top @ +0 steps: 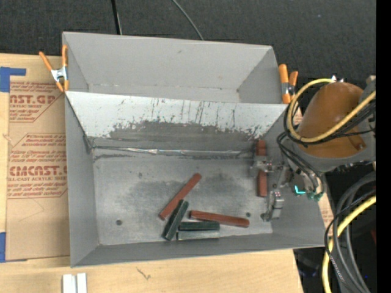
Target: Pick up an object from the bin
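Currently we see the gripper [269, 191] at the right wall of the bin [122, 133], with a short red-brown bar [263, 183] right at it, long axis up-down in view; we can't tell how wide the gripper is open or whether it has that bar. Everything else lies well to its left on the scuffed metal floor: a red-brown stick [220, 219] nearest, nearly crosswise, then a dark green stick [198, 227], a slanted green stick [175, 220] and a slanted red-brown stick [181, 195], all slim, straight and rigid-looking
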Robot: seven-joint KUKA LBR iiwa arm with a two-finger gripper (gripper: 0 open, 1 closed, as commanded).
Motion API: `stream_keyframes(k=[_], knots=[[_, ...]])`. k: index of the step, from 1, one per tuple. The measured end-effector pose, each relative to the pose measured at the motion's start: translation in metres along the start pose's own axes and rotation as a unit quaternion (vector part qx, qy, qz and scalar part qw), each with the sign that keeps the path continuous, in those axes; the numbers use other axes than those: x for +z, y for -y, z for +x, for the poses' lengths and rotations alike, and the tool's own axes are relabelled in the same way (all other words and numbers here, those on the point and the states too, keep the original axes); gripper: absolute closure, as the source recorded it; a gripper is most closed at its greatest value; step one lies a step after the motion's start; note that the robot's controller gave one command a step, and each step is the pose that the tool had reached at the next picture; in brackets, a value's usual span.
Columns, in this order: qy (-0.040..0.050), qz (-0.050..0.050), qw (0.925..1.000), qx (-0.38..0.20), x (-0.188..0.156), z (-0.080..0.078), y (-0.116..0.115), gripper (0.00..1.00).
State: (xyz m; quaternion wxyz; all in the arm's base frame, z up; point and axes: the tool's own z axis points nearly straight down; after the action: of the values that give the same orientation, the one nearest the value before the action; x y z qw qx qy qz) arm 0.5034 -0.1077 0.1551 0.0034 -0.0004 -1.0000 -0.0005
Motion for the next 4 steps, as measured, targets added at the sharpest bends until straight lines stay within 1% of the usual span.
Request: stream_keyframes(k=[1, 2, 3, 4], knots=[[0.0038, 0.001, 1.0, -0.001, -0.004, -0.002, 0.0, 0.0], [0.006, 0.0, 0.9991, 0.042, 0.051, 0.008, -0.044, 0.0], [0.0017, 0.0, 0.9996, 0.029, 0.066, 0.014, -0.062, 0.0], [0.0032, 0.0, 0.9879, 0.155, 0.05, 0.021, -0.093, 0.0]])
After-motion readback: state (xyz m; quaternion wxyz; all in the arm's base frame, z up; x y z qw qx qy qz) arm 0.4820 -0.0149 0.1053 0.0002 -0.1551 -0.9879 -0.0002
